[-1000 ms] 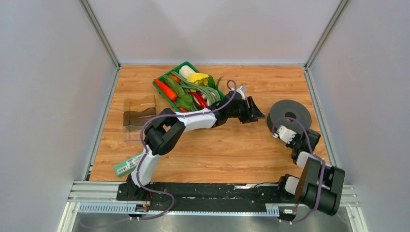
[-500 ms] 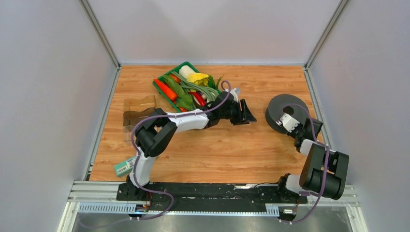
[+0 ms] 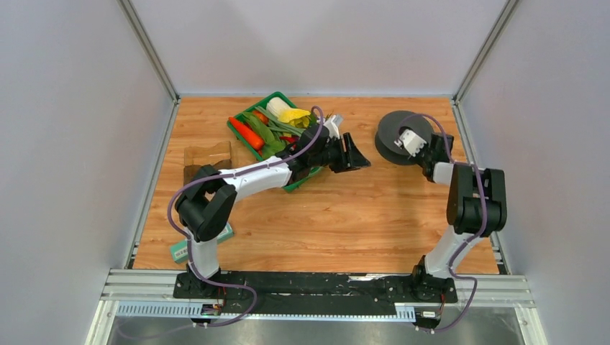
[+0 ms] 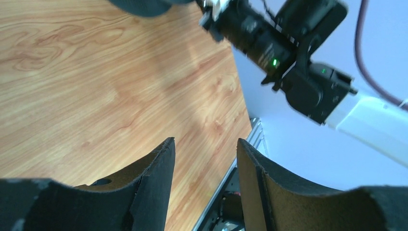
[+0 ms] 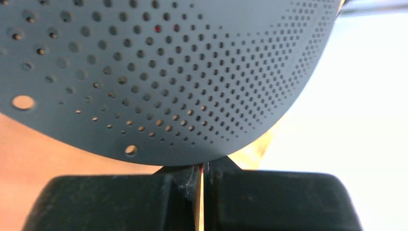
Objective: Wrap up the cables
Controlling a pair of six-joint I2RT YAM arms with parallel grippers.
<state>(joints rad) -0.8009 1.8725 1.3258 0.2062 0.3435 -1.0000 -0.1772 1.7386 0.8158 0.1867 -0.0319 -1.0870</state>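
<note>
The thin red wire shows only as a tiny red bit (image 5: 200, 167) pinched at the tips of my right gripper (image 5: 202, 171), whose jaws are nearly closed on it. Right above them is the dark grey perforated spool (image 5: 159, 72). In the top view the right gripper (image 3: 419, 144) sits at the spool (image 3: 392, 133) near the back right of the table; the wire itself does not show there. My left gripper (image 3: 360, 154) is open and empty, held above the table mid-back. Its jaws (image 4: 206, 147) frame bare wood and face the right arm (image 4: 288, 57).
A green tray (image 3: 277, 95) of vegetables stands behind the left forearm. A brown see-through container (image 3: 208, 165) is at the left, and a green-and-white box (image 3: 188, 248) lies near the left arm's base. Grey walls enclose the table.
The right arm has stretched toward the back, and the spool has moved with it from the right middle to the back right. The left gripper has drawn back and left toward the tray.
</note>
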